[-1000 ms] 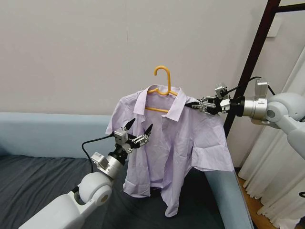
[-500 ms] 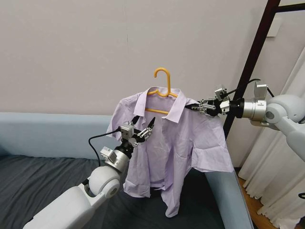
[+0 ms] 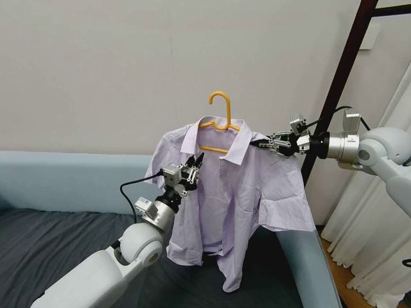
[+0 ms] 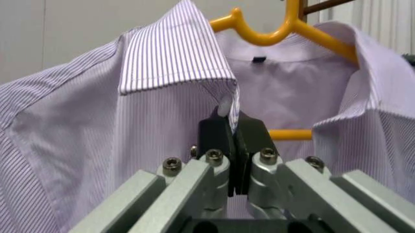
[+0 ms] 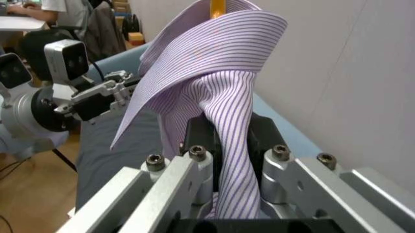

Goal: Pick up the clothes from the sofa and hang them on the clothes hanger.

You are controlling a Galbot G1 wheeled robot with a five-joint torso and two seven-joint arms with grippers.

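Left gripper [image 4: 232, 121], seemingly tight on shirt [image 4: 97, 126]

Soft, bright, even indoor light. The pale wall [image 3: 96, 77] is lit evenly. The shirt [image 3: 237, 192] shows only gentle shading in its folds, and under its hem the dark sofa [image 3: 51, 250] seat lies in deeper shade. The left gripper [image 4: 233, 127] carries a dull sheen on its metal.

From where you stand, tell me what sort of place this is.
Likely a home-style living room: a blue sofa, white curtains beside a dark rack post, and a striped shirt on a yellow hanger, the shirt pinched by the left gripper and right gripper.
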